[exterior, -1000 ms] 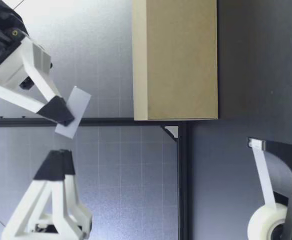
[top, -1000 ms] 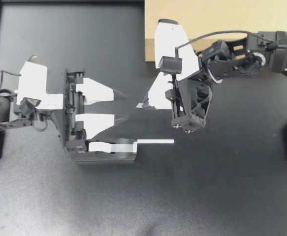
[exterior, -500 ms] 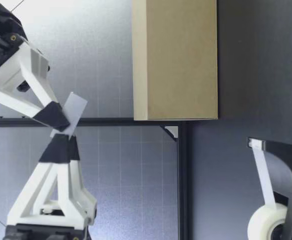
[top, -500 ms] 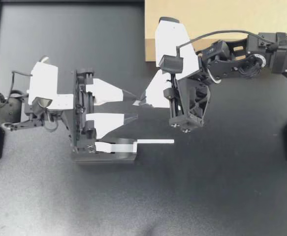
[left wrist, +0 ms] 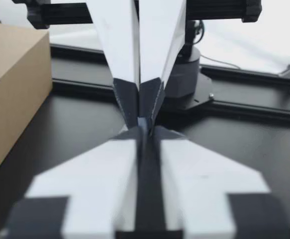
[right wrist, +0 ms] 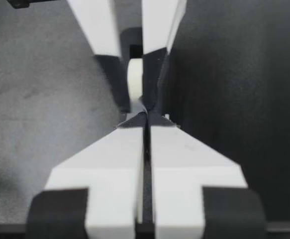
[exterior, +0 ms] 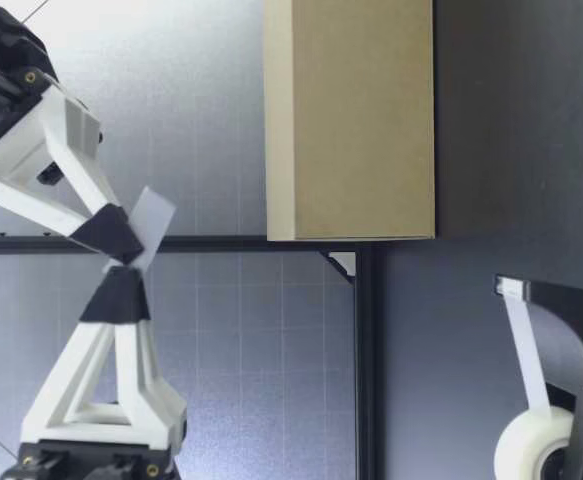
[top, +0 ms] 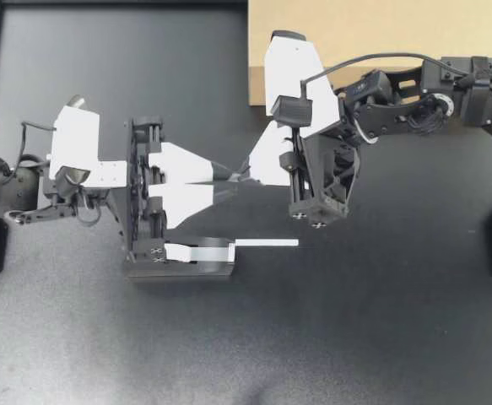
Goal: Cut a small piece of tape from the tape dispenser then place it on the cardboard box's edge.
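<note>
A small piece of tape (top: 239,174) hangs in the air between my two grippers, whose tips meet over the table's middle. My right gripper (top: 247,173) is shut on it from the box side. My left gripper (top: 227,175) has its fingers still closing on the piece's other end. From table height the tape piece (exterior: 153,222) sticks out slanted above the two meeting tips. The black tape dispenser (top: 182,263) sits just under my left gripper, a white strip (top: 267,243) reaching out from it. At the back stands the cardboard box (top: 381,34).
The box (exterior: 351,120) stands upright beyond the dispenser (exterior: 561,380) with its white roll (exterior: 531,445). In the left wrist view the box (left wrist: 10,84) lies off to one side. A black frame rail runs along the table's far and left edges.
My left gripper moved right to the tape piece and its fingers closed from wide apart to nearly together. My right gripper shifted slightly and stayed shut on the tape.
</note>
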### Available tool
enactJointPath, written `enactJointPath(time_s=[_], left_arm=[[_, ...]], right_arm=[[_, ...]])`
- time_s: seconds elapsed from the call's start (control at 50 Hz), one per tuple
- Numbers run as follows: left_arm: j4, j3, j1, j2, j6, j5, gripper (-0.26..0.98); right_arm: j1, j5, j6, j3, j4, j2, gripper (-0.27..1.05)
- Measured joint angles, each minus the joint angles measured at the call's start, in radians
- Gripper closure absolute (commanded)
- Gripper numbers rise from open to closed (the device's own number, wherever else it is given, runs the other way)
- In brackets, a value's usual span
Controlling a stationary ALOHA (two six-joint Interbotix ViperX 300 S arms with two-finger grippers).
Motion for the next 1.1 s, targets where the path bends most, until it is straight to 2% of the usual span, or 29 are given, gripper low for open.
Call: enactJointPath(time_s=[0.1, 0.6, 0.74, 0.96, 1.1], left_arm=[[0.000, 0.002, 0.002, 0.006, 0.000, -0.002, 0.84], [0.000, 0.003, 0.002, 0.008, 0.000, -0.020, 0.84], [-0.002, 0.003, 0.002, 0.008, 0.000, -0.021, 0.84], [0.000, 0.003, 0.003, 0.008, 0.000, -0.023, 0.84], [-0.002, 0.003, 0.000, 0.008, 0.000, -0.023, 0.84]], right_arm=[[0.003, 0.000, 0.000, -0.002, 0.002, 0.000, 0.86], [0.003, -0.002, 0.002, 0.003, 0.006, 0.002, 0.83], [0.003, -0.009, 0.003, 0.003, 0.011, 0.000, 0.72], [0.005, -0.021, 0.003, 0.006, 0.012, 0.000, 0.36], [0.006, -0.044, 0.003, 0.020, 0.011, 0.000, 0.34]])
